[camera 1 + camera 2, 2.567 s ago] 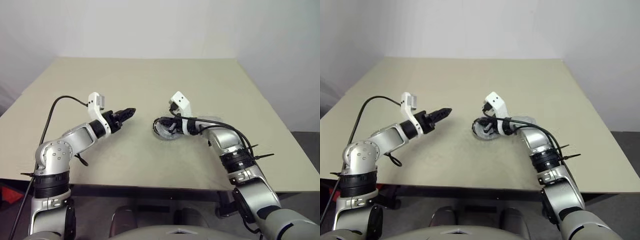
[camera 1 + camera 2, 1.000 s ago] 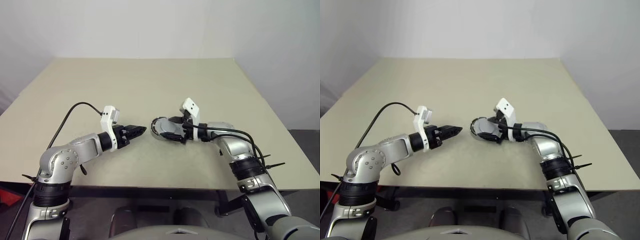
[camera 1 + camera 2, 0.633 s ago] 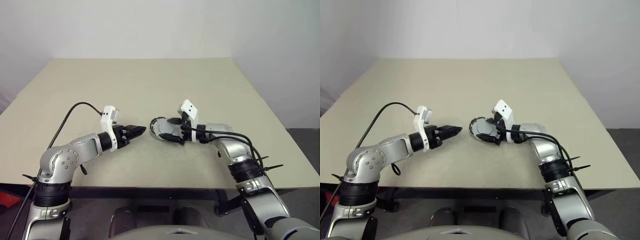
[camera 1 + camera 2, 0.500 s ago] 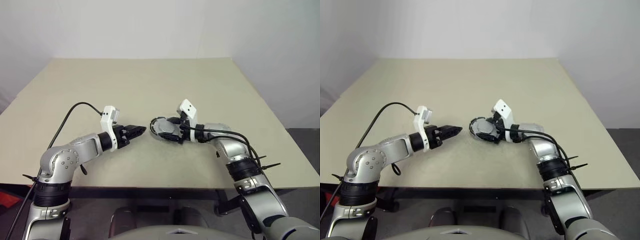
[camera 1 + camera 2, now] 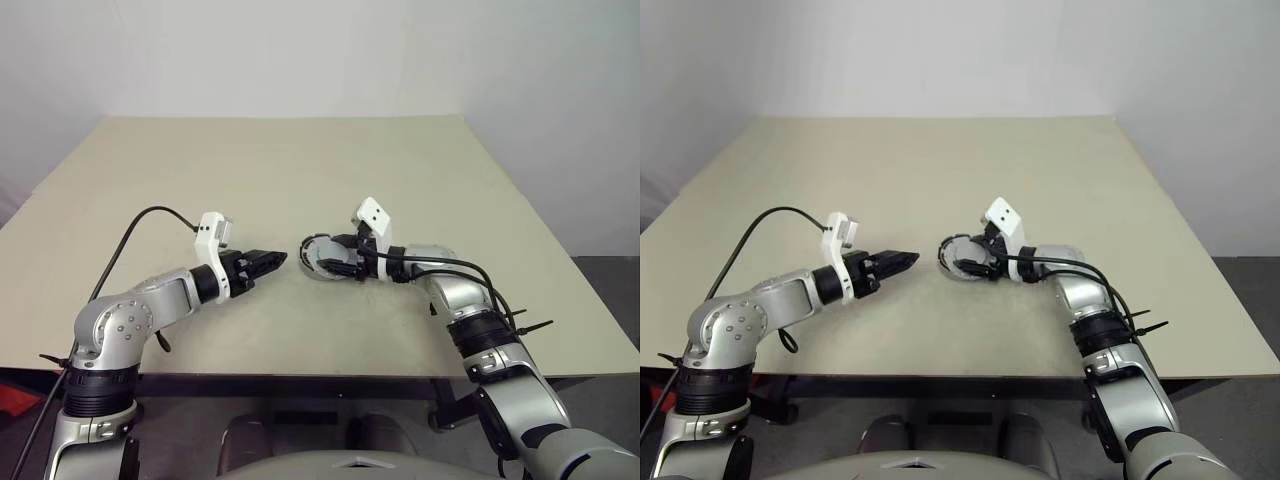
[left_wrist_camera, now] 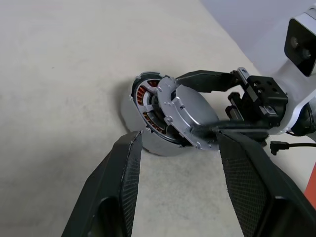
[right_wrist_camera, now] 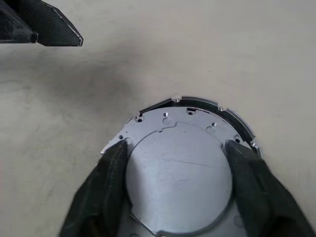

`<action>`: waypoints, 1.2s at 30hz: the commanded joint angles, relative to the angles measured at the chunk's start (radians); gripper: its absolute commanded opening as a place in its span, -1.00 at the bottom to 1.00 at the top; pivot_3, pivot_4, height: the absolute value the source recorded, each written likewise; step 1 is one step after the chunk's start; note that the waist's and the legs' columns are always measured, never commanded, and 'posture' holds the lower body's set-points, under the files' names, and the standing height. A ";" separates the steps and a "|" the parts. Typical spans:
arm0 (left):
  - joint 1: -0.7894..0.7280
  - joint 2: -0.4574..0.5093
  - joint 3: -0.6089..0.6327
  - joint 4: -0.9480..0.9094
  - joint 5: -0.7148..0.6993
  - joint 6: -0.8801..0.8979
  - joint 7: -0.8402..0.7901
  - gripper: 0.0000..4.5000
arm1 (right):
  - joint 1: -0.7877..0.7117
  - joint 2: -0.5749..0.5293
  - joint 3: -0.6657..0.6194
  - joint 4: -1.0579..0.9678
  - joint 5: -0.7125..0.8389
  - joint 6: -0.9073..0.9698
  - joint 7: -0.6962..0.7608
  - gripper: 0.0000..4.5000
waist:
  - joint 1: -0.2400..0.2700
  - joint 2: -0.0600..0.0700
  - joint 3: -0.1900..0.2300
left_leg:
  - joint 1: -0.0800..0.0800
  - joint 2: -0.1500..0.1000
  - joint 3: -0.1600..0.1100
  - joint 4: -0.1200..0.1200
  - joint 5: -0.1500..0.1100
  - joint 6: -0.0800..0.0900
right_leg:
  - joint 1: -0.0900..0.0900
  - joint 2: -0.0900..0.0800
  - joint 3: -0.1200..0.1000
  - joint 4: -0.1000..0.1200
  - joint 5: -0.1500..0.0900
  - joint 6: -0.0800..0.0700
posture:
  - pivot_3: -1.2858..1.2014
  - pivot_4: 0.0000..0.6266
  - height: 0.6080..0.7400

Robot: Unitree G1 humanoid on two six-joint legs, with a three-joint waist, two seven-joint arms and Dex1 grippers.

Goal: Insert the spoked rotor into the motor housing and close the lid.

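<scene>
Fingers of the right gripper (image 6: 200, 103) are now closing on the lid (image 6: 190, 116) at its edges, as it sits tilted on the housing (image 6: 148, 118); the arm itself has barely shifted. Copper windings show inside the housing, under the raised side of the lid; whether the rotor sits within I cannot tell. The housing rests on the table (image 5: 300, 170) near its middle. The left gripper (image 5: 268, 262) hovers just beside the housing as before, fingers apart and empty. Nothing else lies nearby.
</scene>
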 commanded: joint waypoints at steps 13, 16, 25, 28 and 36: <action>0.124 0.067 0.038 -0.040 0.018 -0.050 -0.114 0.14 | -0.042 0.007 0.012 -0.018 -0.008 0.059 0.003 0.33 | -0.002 0.000 0.000 | 0.002 0.000 0.000 -0.001 -0.002 0.004 | 0.000 0.000 0.000 0.000 -0.004 0.006 | 0.03 -1.00 1.00; 0.124 0.052 0.035 -0.044 0.011 -0.049 -0.105 0.14 | -0.066 0.012 0.011 -0.033 -0.004 0.085 0.001 0.33 | -0.004 0.000 0.000 | 0.002 0.000 0.000 -0.002 -0.002 0.004 | 0.000 0.000 0.000 0.000 -0.004 0.006 | 0.03 -1.00 1.00; 0.126 0.023 0.024 -0.051 0.018 -0.049 -0.087 0.14 | -0.107 0.038 0.029 0.001 -0.031 0.098 -0.025 0.33 | -0.004 0.000 0.000 | 0.002 0.000 0.000 -0.004 -0.002 0.003 | 0.000 0.000 0.000 -0.001 0.000 0.000 | 0.03 -1.00 1.00; 0.129 0.021 0.027 -0.054 0.017 -0.047 -0.082 0.14 | -0.115 0.054 0.039 0.029 -0.049 0.087 -0.042 0.33 | -0.005 0.000 0.000 | 0.002 0.000 0.001 -0.005 -0.002 0.003 | 0.000 0.000 0.000 -0.002 0.000 0.000 | 0.03 -1.00 1.00; 0.140 0.023 0.034 -0.059 0.014 -0.045 -0.078 0.14 | -0.123 0.077 0.052 0.074 -0.084 0.066 -0.074 0.33 | -0.027 0.000 0.000 | 0.003 0.000 0.001 -0.005 -0.001 0.003 | 0.000 0.000 0.000 -0.001 -0.001 0.001 | 0.03 -1.00 1.00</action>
